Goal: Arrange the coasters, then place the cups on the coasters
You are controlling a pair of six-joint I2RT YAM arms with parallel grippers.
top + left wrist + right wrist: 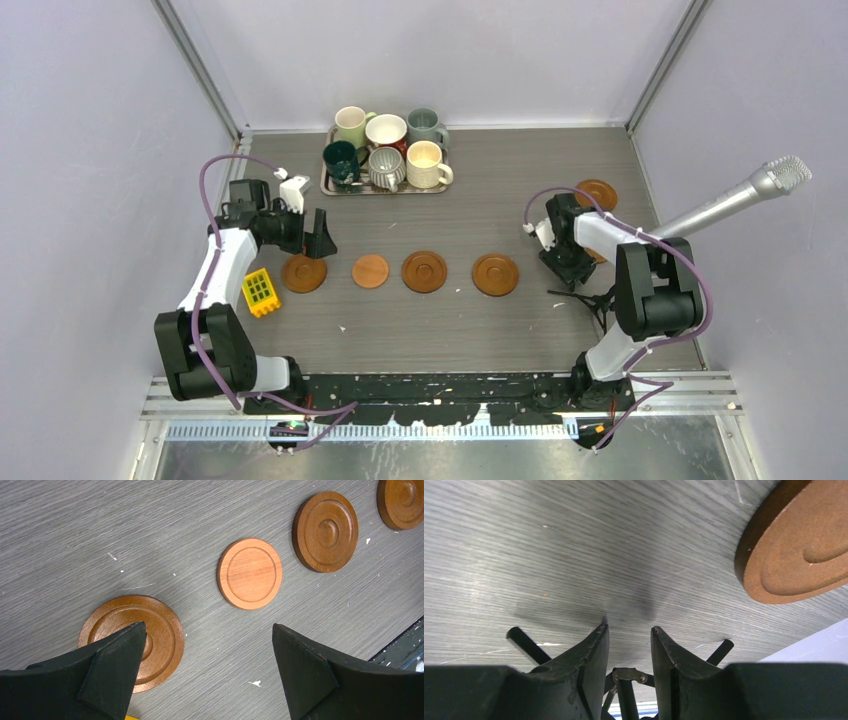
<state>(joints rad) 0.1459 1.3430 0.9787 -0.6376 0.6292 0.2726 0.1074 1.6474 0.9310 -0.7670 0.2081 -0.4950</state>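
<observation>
Four coasters lie in a row across the table: a ringed one [303, 273] [160, 630], a plainer, lighter one [370, 271] [249, 573], and two more ringed ones [424, 271] [495, 274]. Another coaster [596, 193] lies at the back right. My left gripper [316, 246] [206, 626] hangs wide open and empty over the leftmost coaster. My right gripper [568, 278] [629, 627] is low over bare table, its jaws a narrow gap apart with nothing between them. A ringed coaster [796, 545] lies just beside it. Several cups [386, 167] stand on the tray.
The silver tray [329, 186] sits at the back centre. A yellow grid block [261, 291] lies left of the coaster row. A microphone [740, 195] on a black tripod [598, 300] [526, 645] stands close to the right gripper.
</observation>
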